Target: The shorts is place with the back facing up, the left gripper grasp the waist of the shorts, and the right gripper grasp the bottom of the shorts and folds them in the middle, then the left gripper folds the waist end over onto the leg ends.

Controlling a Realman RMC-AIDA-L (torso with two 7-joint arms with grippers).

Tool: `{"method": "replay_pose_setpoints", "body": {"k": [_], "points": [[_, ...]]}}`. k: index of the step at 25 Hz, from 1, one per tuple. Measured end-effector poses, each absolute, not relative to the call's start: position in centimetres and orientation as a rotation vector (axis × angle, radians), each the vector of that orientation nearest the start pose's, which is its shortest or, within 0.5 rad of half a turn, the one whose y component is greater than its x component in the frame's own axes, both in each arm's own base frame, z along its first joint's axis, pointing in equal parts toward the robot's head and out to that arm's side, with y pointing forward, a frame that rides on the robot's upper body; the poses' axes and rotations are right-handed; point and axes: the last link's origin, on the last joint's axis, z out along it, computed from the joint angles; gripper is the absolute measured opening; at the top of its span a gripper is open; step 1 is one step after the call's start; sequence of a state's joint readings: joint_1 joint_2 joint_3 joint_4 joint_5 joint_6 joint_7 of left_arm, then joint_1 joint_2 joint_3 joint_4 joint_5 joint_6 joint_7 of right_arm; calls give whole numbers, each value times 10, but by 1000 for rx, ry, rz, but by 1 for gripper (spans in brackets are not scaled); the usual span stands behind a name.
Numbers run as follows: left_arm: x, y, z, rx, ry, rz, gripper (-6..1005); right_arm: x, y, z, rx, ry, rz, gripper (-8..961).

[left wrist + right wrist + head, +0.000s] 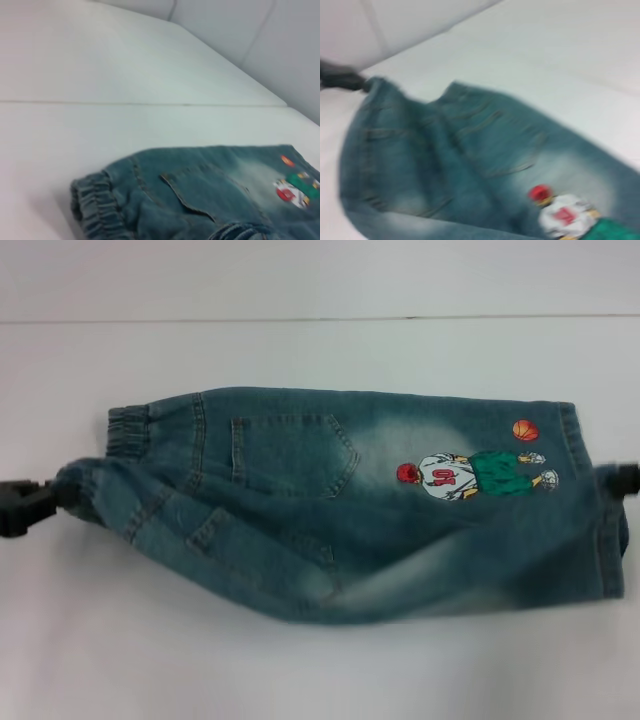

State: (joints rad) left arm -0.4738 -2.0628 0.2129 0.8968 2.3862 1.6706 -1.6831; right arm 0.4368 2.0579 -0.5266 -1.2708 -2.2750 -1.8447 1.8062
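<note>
Sagging blue-green denim shorts point(330, 510) with faded patches.

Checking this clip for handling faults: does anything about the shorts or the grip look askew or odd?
Nothing damaged. The shorts sag in the middle, held at both ends: the left gripper pinches the waist of the shorts into a bunched point, and the right gripper holds the bottom of the shorts. The near half hangs creased.

Blue-green washed denim shorts point(330, 505) with pale faded patches carry a cartoon player print point(475, 475) in red, white, green and an orange basketball point(525, 429); plain white tabletop point(300, 660)
</note>
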Motion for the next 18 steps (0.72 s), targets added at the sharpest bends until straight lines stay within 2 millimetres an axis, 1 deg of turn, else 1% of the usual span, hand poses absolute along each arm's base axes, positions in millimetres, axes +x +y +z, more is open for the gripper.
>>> {"method": "replay_pose_setpoints", "body": {"k": [1, 7, 13, 18], "points": [[-335, 304, 80, -2354, -1137, -522, 77, 274, 305, 115, -2616, 816, 289, 37], [-330, 323, 71, -2275, -1162, -526, 76, 278, 324, 118, -2456, 819, 323, 38], [-327, 343, 65, -2203, -1168, -473, 76, 284, 347, 120, -2314, 842, 380, 39], [-325, 361, 54, -2158, -1134, -389, 76, 292, 369, 108, -2235, 879, 382, 37]]}}
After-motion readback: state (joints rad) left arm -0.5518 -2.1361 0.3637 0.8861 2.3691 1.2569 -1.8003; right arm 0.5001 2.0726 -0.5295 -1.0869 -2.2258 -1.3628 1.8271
